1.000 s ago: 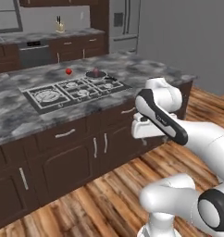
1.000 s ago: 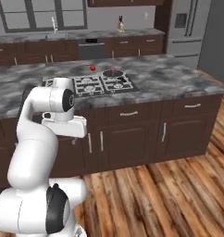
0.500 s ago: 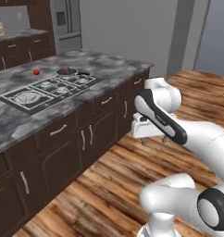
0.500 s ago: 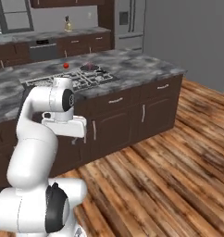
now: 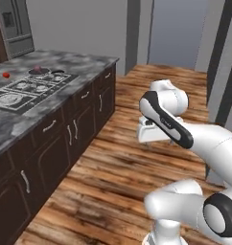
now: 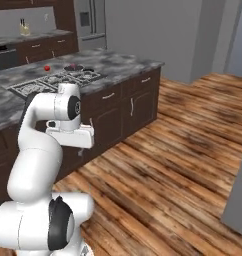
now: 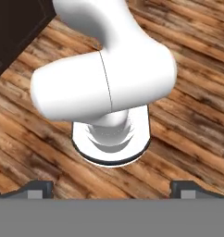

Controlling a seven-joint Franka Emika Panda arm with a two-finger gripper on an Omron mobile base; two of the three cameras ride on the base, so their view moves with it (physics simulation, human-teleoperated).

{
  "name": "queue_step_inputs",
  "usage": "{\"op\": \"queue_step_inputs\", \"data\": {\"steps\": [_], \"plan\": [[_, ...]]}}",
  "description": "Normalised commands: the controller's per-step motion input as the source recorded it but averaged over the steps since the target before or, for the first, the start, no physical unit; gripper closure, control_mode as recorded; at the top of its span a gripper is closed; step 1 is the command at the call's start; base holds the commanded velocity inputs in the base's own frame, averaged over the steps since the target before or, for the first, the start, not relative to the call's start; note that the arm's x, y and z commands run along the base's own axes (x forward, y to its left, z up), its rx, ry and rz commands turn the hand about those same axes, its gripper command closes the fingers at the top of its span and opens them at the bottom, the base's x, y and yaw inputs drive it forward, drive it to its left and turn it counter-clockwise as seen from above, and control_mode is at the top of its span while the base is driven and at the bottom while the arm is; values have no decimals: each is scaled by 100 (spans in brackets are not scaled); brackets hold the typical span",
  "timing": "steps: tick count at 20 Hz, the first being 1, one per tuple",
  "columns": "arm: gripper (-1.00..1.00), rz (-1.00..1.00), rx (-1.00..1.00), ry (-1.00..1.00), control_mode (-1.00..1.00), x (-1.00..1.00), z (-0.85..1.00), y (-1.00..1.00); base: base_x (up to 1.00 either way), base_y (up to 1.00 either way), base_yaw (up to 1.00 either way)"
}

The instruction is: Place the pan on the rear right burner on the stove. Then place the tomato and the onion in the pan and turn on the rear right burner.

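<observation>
While the arm sits folded over the wood floor point(image 6: 193, 150), the gripper point(image 7: 112, 187) points straight down, jaws spread as wide as they go, nothing between them. It is well apart from the island counter point(image 5: 84, 67).

Stove point(image 5: 27, 88) sits near the counter's far end. Tomato point(image 5: 5, 75) is on the counter just off the stove's back edge. Pan point(image 5: 38, 72) rests on the stove's far rear corner, with the onion point(image 5: 37, 69) apparently sitting in it; too small to be sure. If so, pan and onion look done; tomato and knob are left.

Risks, as I judge them:
- base is beside the counter's long front side, so a long reach could clip the counter edge
- tomato is round, so a sloppy pinch could roll it away
- knobs are too small to make out from here, so the wrong one is easy to pick
</observation>
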Motion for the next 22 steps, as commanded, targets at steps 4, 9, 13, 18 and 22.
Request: {"op": "queue_step_inputs", "data": {"steps": [4,9,13,18,22], "plan": [[-100,0,0,0,100,0,0,0,-100,75,-26],[-100,0,0,0,100,0,0,0,-79,91,-25],[-100,0,0,0,100,0,0,0,0,100,-49],[-100,0,0,0,100,0,0,0,2,100,-57],[-100,0,0,0,100,0,0,0,-100,100,-49]]}}
